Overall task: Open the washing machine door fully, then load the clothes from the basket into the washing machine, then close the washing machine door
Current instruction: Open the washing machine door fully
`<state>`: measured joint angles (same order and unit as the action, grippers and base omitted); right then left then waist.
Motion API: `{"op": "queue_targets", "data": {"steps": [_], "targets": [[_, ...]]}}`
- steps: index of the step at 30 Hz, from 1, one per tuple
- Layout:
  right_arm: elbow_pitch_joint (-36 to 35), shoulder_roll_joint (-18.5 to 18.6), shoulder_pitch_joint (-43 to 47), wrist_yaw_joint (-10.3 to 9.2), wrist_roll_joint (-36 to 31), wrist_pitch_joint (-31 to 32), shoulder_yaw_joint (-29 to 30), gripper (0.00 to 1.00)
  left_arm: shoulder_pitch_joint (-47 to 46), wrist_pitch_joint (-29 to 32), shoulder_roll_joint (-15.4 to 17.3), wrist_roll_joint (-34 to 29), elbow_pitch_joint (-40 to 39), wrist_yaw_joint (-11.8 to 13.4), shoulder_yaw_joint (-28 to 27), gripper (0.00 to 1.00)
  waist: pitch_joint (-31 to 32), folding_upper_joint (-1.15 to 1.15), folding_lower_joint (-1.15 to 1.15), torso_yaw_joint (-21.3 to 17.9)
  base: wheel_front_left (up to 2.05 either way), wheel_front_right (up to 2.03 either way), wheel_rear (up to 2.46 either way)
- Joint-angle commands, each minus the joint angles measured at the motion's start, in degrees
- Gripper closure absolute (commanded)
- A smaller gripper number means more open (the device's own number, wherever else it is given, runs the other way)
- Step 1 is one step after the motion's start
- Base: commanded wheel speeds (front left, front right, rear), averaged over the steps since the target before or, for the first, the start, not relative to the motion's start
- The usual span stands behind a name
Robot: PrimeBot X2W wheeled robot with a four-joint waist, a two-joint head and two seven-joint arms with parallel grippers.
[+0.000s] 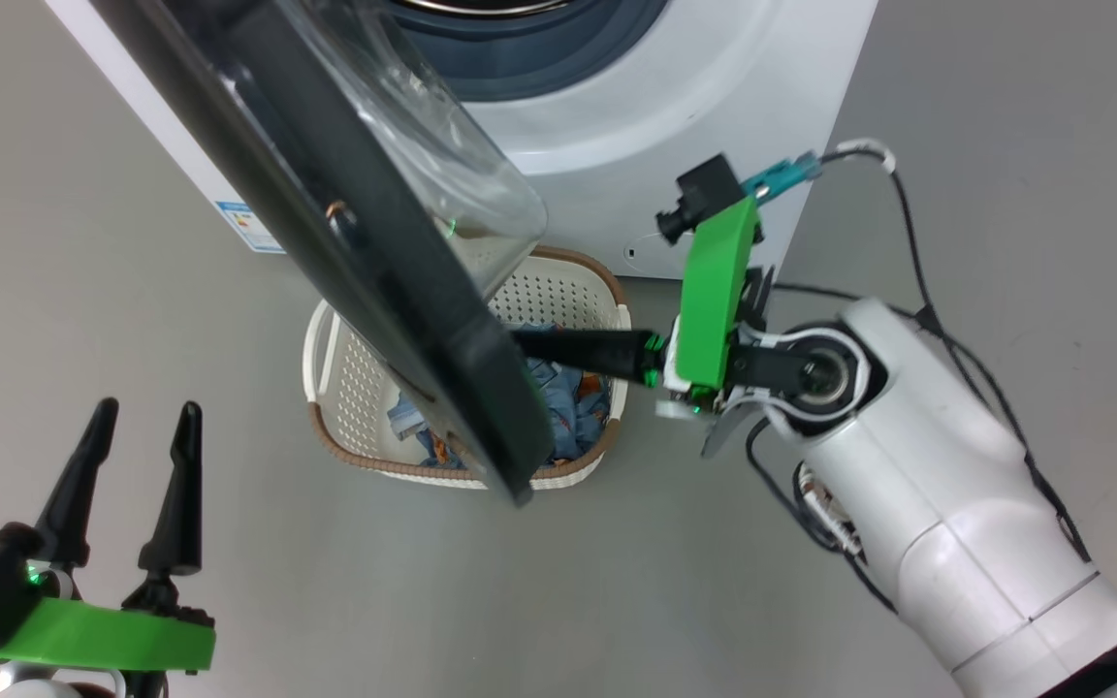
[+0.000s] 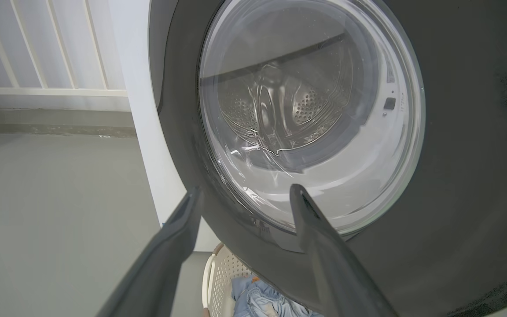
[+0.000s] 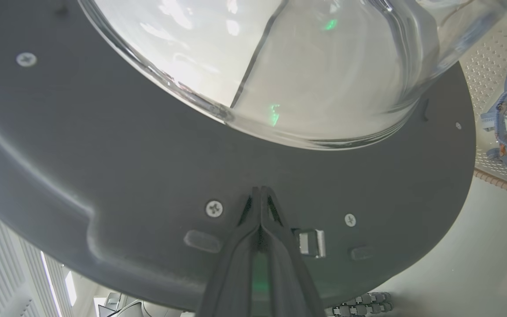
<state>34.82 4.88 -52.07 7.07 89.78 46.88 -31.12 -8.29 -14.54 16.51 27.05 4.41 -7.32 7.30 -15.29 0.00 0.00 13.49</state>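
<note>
Door (image 1: 423,349) stands partly open; I'd press closed right jaws steadily outward on its inner rim, open left jaws well clear.

Laundry corner, washing machine (image 1: 714,97), basket (image 1: 558,291), bare grey floor (image 1: 83,320)

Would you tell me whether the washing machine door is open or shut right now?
Open: the washing machine door stands swung away from the washing machine, baring its grey gasket.

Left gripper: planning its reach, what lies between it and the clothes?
The washing machine door, its black rim overhanging the basket, in the left wrist view.
</note>
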Motion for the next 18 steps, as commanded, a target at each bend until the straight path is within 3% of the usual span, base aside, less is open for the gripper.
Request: {"op": "queue_targets", "data": {"steps": [1,18], "targets": [[-2.2,-2.0,1.9,0.42,1.7,-1.2,-2.4,1.00,-0.1,-0.5,1.8,-0.7,-0.9,-0.2,-2.4,0.00,0.2,0.00,0.00,0.2,0.00,0.00,0.00],[-4.8,-2.0,1.3,0.42,18.0,-11.5,-19.9,1.00,-0.8,-0.5,1.7,-0.8,-0.2,-0.2,-3.0,0.00,0.6,0.00,0.00,0.9,0.00,0.00,0.00]]}}
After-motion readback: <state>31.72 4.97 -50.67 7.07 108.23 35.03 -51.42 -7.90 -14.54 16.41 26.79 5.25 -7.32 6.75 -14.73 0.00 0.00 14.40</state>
